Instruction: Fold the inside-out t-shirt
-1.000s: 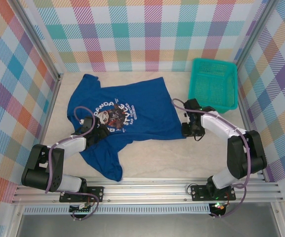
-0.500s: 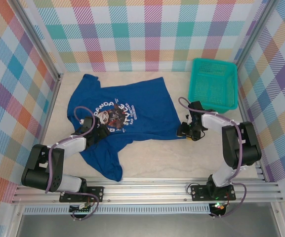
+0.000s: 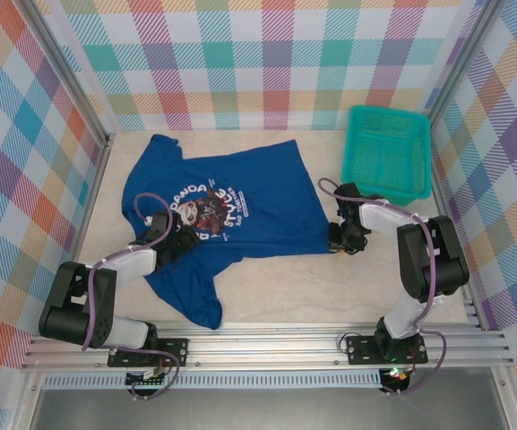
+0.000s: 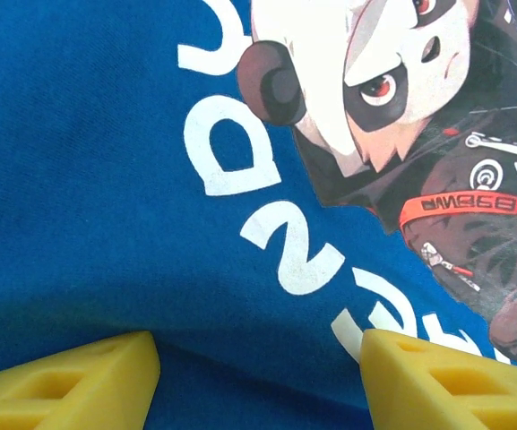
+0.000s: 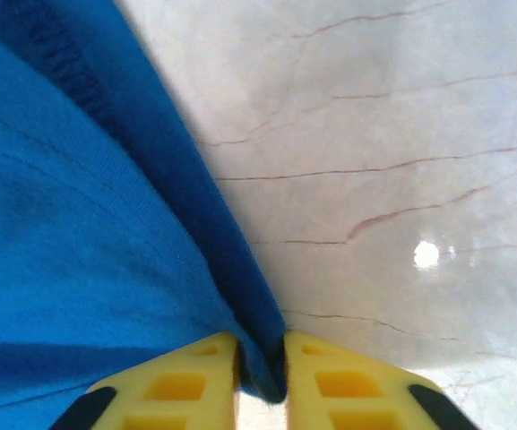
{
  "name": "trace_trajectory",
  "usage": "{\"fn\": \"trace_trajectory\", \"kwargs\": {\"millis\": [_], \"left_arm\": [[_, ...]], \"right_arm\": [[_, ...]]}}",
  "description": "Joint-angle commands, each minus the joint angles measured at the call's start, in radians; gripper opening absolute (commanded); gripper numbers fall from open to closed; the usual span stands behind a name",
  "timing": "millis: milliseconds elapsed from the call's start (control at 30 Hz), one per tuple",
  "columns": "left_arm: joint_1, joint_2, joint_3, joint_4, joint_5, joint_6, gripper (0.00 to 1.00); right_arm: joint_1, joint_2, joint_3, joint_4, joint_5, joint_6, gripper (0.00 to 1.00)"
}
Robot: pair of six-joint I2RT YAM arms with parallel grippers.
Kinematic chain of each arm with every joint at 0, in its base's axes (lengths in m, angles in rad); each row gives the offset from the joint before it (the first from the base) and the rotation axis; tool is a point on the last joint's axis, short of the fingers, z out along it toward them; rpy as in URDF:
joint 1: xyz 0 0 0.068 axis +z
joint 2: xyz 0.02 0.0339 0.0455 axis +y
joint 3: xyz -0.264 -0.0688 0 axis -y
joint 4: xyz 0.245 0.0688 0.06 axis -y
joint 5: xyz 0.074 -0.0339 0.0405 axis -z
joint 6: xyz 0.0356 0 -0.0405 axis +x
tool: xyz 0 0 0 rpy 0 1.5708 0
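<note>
A pale marbled tabletop [image 3: 276, 287] is carrying the royal-blue cotton short-sleeved t-shirt [image 3: 267, 202], lying spread left of a teal plastic mesh basket [image 3: 388, 152]. The right gripper [image 5: 260, 358] is pinching its basket-side hem [image 5: 231, 269]. The left gripper [image 4: 258, 376] is hanging unclenched over the white print [image 4: 366, 116], its fingertips [image 4: 70, 376] being cut off.

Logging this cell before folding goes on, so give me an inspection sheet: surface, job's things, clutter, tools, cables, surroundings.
Surface: pale veined table.
Job's things: blue t-shirt spread out, print facing up.
Clutter: teal basket at far right, apart from the shirt.
Tools: left tool open over the print; right tool shut on the shirt's edge.
Cables: purple cables loop along both arms.
Surroundings: plaid walls; metal rail at the near edge.
</note>
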Motion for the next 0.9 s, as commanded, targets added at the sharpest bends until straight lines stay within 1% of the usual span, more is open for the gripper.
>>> {"fn": "trace_trajectory", "kwargs": {"millis": [0, 100, 200, 300, 367, 433, 500, 567, 667, 767, 867], "left_arm": [[0.008, 0.024, -0.029, -0.070, 0.018, 0.005, 0.63], [0.007, -0.028, -0.041, -0.055, 0.010, 0.028, 0.64], [-0.005, -0.157, -0.046, -0.095, -0.012, 0.048, 0.66], [-0.041, -0.303, -0.058, -0.129, 0.017, 0.019, 0.70], [-0.078, -0.361, -0.054, -0.159, 0.053, -0.002, 0.72], [-0.126, -0.370, -0.025, -0.224, 0.099, -0.010, 0.74], [-0.190, -0.353, 0.016, -0.335, 0.108, -0.011, 0.74], [-0.272, -0.347, 0.048, -0.424, 0.088, -0.010, 0.75], [-0.380, -0.362, 0.074, -0.511, 0.035, -0.029, 0.74], [-0.432, -0.343, 0.082, -0.544, 0.043, -0.034, 0.74], [-0.434, -0.283, 0.094, -0.543, 0.008, -0.014, 0.72]], "right_arm": [[0.039, 0.045, 0.020, 0.140, -0.082, -0.009, 0.11], [0.038, 0.030, 0.034, 0.115, -0.037, -0.031, 0.06], [0.024, 0.017, 0.056, 0.066, 0.017, -0.063, 0.02], [-0.011, -0.006, 0.065, 0.040, 0.038, -0.085, 0.00], [-0.047, -0.022, 0.073, 0.029, 0.041, -0.095, 0.00], [-0.090, -0.040, 0.083, 0.016, 0.045, -0.105, 0.00], [-0.133, -0.063, 0.092, 0.010, 0.046, -0.109, 0.00], [-0.179, -0.085, 0.100, 0.012, 0.046, -0.110, 0.00], [-0.216, -0.088, 0.120, 0.023, 0.044, -0.113, 0.00], [-0.220, -0.061, 0.139, 0.031, 0.028, -0.121, 0.00], [-0.217, -0.044, 0.134, 0.053, -0.012, -0.119, 0.00]]}}
